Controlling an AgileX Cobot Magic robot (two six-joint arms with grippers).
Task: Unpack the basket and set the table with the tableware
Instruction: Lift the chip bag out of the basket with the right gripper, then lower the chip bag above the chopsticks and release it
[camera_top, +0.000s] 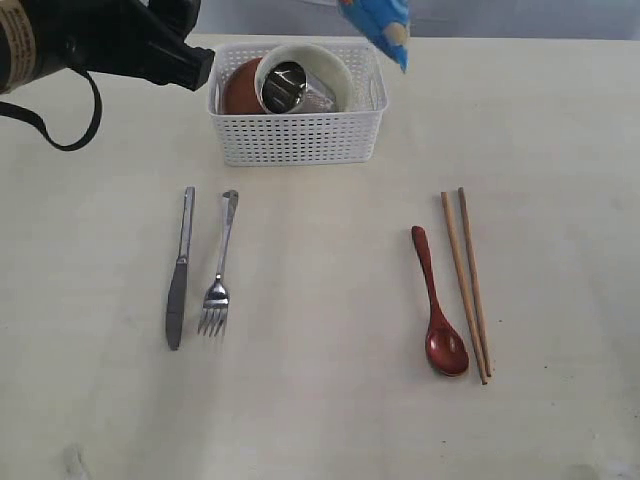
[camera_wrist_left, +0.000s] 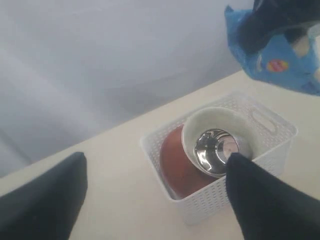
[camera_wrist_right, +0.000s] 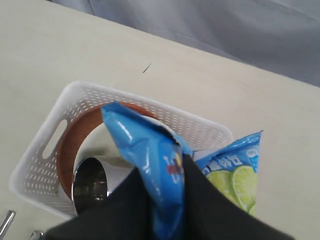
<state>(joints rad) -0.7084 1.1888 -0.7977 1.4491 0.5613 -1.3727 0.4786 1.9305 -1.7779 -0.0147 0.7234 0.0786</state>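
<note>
Two fingers of my right pincer (camera_wrist_right: 167, 180) clamp the blue snack bag (camera_wrist_right: 147, 150), hanging just above the basket (camera_wrist_right: 47, 145). Cup (camera_top: 285, 87) and bowls (camera_top: 337, 72) lie inside it, well away from my partly open, empty left pincer (camera_wrist_left: 157, 165).

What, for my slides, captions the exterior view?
Laid out: knife, fork, spoon, chopsticks; in basket: two bowls, cup; snack bag held above.
</note>
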